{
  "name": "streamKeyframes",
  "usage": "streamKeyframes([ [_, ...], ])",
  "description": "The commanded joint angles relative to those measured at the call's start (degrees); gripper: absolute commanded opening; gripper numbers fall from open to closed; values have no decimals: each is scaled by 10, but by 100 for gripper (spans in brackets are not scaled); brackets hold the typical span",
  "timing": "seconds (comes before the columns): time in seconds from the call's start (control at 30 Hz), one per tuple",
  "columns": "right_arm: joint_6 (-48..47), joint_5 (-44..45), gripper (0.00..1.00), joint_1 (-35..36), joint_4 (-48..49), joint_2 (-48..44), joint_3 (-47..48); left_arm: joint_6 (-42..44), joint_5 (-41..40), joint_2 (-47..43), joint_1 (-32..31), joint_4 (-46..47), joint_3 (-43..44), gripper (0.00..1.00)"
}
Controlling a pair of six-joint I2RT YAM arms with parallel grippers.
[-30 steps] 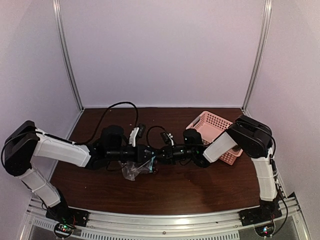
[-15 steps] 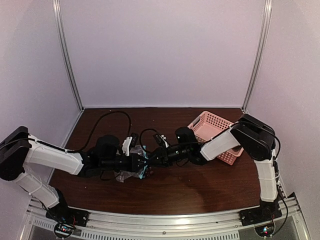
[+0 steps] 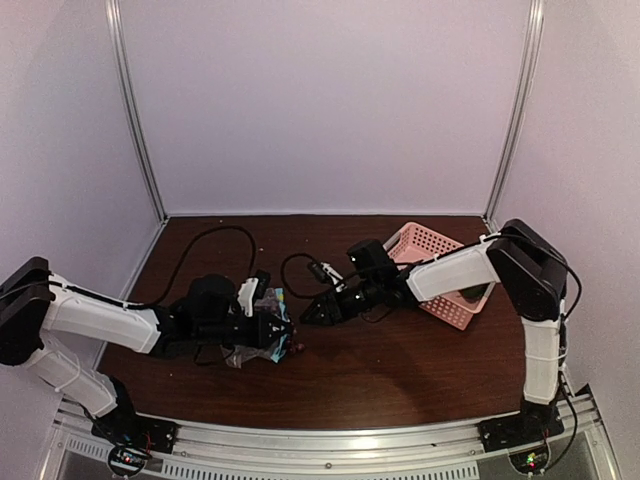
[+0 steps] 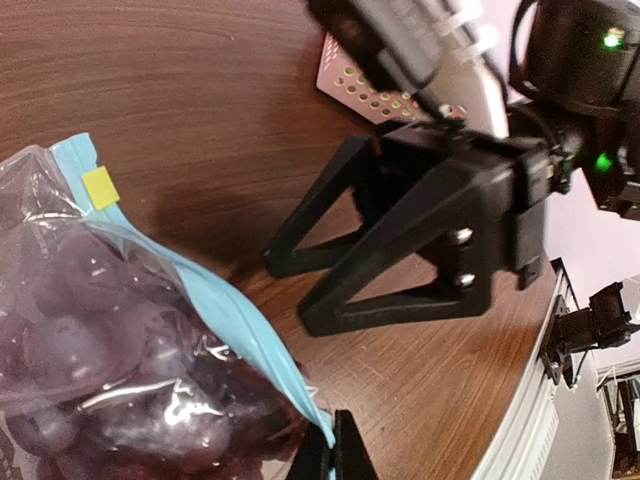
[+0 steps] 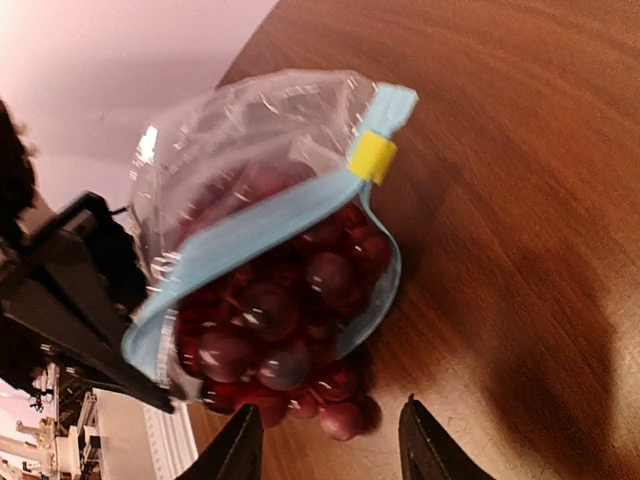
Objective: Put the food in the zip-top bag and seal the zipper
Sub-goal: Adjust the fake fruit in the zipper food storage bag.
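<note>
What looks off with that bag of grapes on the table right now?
The zipper of the zip-top bag gapes open, its two teal lips bowed apart, with the yellow slider parked at one end. The grapes bulge into the mouth. The left gripper pinches the strip's other end.

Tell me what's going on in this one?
The left claw is shut on the zip-top bag, pinching one end of its teal zipper. Dark grapes are inside, but the mouth gapes and is not yet sealed. The right claw is open, facing the bag without touching it.
</note>
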Motion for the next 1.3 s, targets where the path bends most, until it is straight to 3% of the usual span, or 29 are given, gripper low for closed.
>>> streamKeyframes([
  [0.0,-18,-10,43,20,-52,70,41,21,-5,-9,-1,10,-9,0],
  [0.07,-7,-40,40,36,-51,93,64,24,-3,-7,-1,20,-13,0],
  [0.13,52,-93,37,48,23,101,59,27,5,-1,0,28,-13,0],
  [0.27,357,-158,36,49,447,114,-9,29,39,14,-1,58,-10,0],
  [0.33,462,-172,35,52,586,136,3,28,54,21,-4,79,-9,0],
  [0.37,472,-175,34,55,587,138,12,29,61,24,-6,87,-6,0],
  [0.6,442,-148,31,74,531,126,12,46,81,38,-42,46,78,0],
  [0.7,409,-156,37,56,468,96,13,57,76,31,-66,2,121,0],
  [0.73,353,-162,38,44,416,70,10,58,59,24,-73,-18,133,0],
  [0.8,192,-156,42,16,225,0,11,59,41,7,-76,-41,141,0],
  [0.87,11,-117,47,-8,4,-76,19,59,8,-15,-76,-51,135,0],
  [0.93,-103,-74,53,-17,-131,-145,15,69,-23,-32,-76,-49,128,0],
  [1.07,-161,1,72,-26,-158,-279,-69,78,-14,-24,-75,30,119,0],
  [1.27,-220,25,71,-107,-248,-326,-71,49,-16,19,-75,208,99,0],
])
